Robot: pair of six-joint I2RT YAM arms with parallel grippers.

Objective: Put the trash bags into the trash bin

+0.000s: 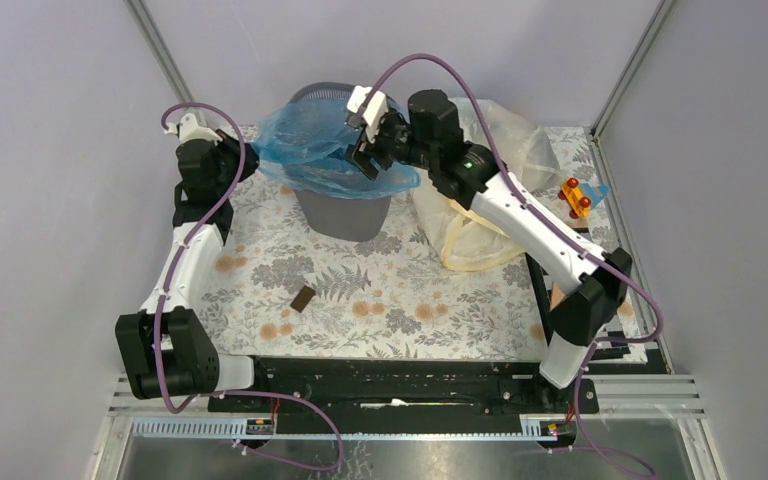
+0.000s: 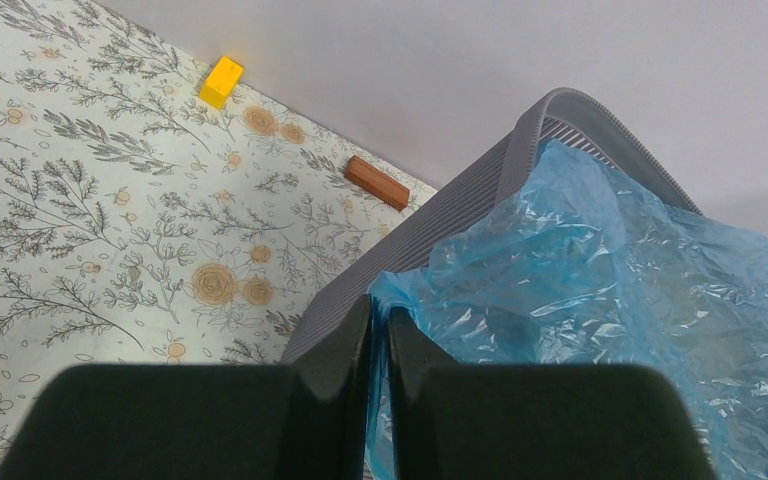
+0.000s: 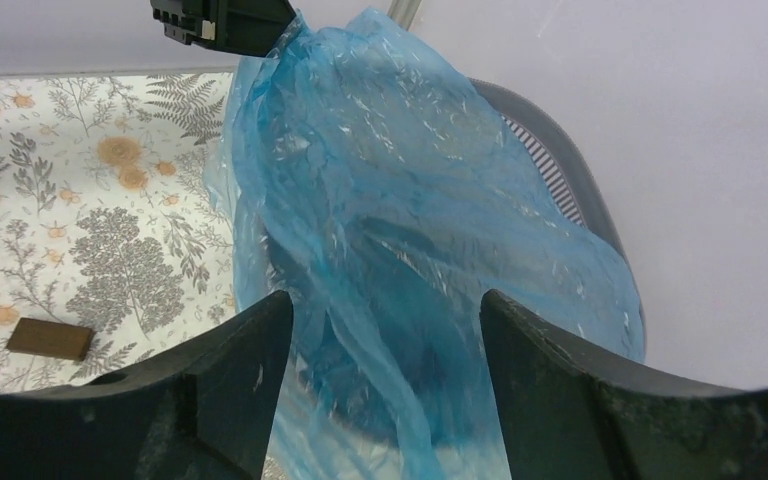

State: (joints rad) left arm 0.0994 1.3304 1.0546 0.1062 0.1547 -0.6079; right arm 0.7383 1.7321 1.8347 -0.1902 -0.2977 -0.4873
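1. While the left gripper [image 2: 379, 310] pinches a fold of the blue trash bag [image 2: 580, 280] between nearly closed fingers, the film fans out beyond its fingertips across the trash bin [image 2: 480, 190]. That pinch seems meant to anchor one corner at the rim.
2. The right gripper [image 3: 385, 310] hangs over the bin with its fingers spread wide. Bag film runs between them and on past the tips, but nothing is clamped.
3. The bin stands below the right fingers and just ahead of the left fingertips. The bag lies heaped over its mouth and spills down the wall on the side of the arms, so I judge it is not yet properly inside.
4. Beyond the right fingertips the far rim shows bare, leaving open room to push film downward there. Beside the left fingertips the mesh wall runs very close, so there is little slack for lowering.
5. A pale second bag [image 1: 480, 235] lies on the floral mat [image 1: 400, 300] behind the right fingers, under that arm. A brown block [image 3: 50, 338] sits well outside them.
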